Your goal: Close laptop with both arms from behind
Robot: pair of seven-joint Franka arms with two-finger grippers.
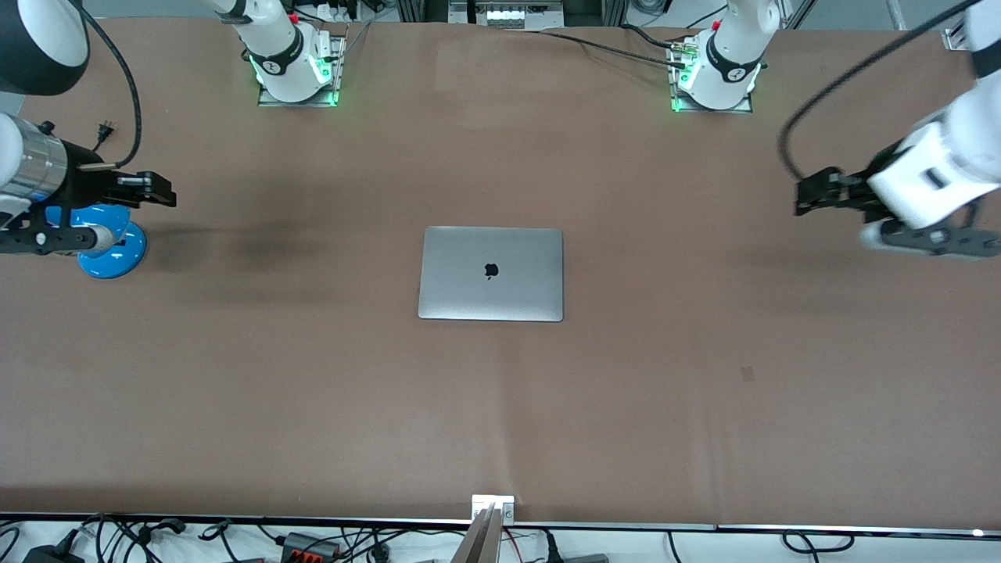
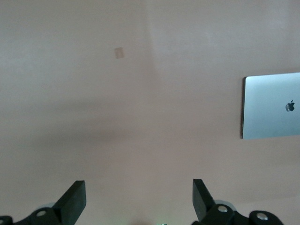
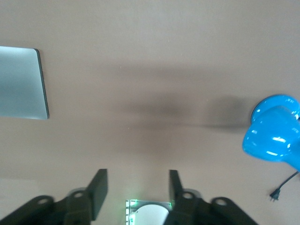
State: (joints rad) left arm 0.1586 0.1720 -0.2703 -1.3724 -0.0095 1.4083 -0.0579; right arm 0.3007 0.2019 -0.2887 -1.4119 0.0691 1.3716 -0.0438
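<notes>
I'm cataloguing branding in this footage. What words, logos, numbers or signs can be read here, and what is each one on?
No readable words or numbers anywhere.
Black apple logo, a sign and not text: on the closed lid of the laptop, at its middle; also shown in the left wrist view.
Small dark mark on each arm's white base collar: too small to read.
Blue lamp at the right arm's end of the table: no label visible.

A robotics lab — bolted-down arm bases (image 1: 297, 70), brown-covered table (image 1: 704, 375), trailing cables (image 1: 313, 543).
</notes>
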